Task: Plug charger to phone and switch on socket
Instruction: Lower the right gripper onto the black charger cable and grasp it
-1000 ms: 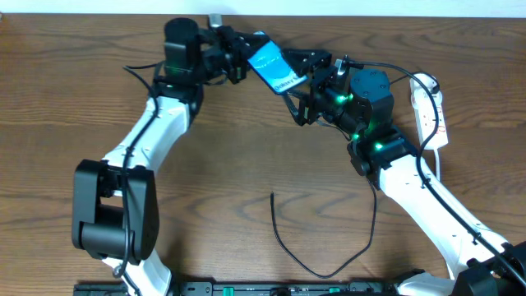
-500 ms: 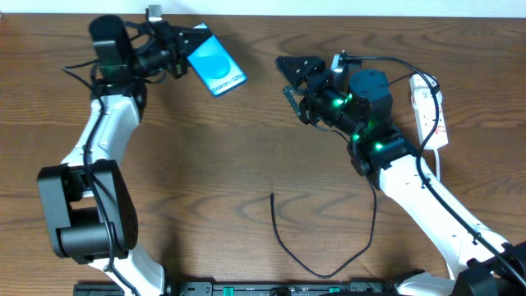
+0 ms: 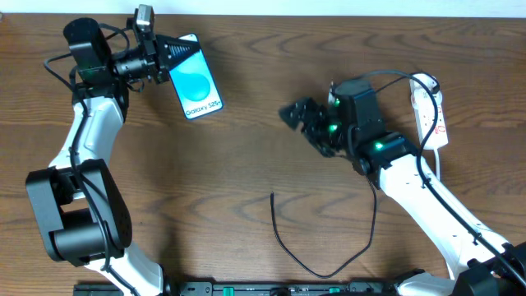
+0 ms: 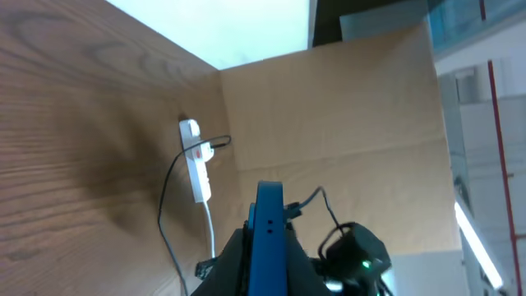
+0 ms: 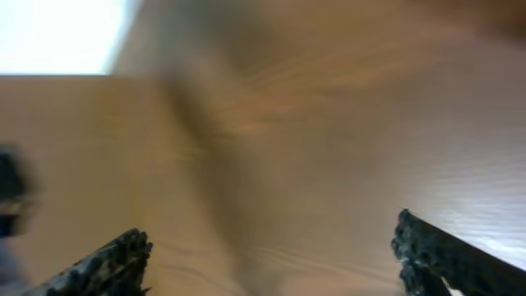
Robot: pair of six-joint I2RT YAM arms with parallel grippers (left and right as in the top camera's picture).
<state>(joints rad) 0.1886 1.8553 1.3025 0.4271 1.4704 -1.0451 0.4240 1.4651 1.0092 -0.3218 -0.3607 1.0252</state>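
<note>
My left gripper [image 3: 174,59] is shut on the blue phone [image 3: 196,86], held near the table's far left with its screen facing up and "Galaxy S25+" readable. In the left wrist view the phone [image 4: 269,238] shows edge-on between the jaws. My right gripper [image 3: 297,115] is open and empty above the table's middle right; its fingers show wide apart in the right wrist view [image 5: 271,259] over bare wood. The thin black charger cable [image 3: 316,267] lies in a loop at the front centre, its free tip [image 3: 273,196] pointing away. The white socket strip [image 3: 430,111] lies at the far right edge, also in the left wrist view [image 4: 196,163].
The right arm's thicker black cables [image 3: 394,76] arc above its wrist near the socket. The table's back edge meets a white wall [image 3: 329,6]. A cardboard panel [image 4: 345,123] stands beyond the table in the left wrist view.
My left gripper has carried the phone further left and turned it so its screen faces up. My right gripper has swung down and toward the front, away from the phone, open.
</note>
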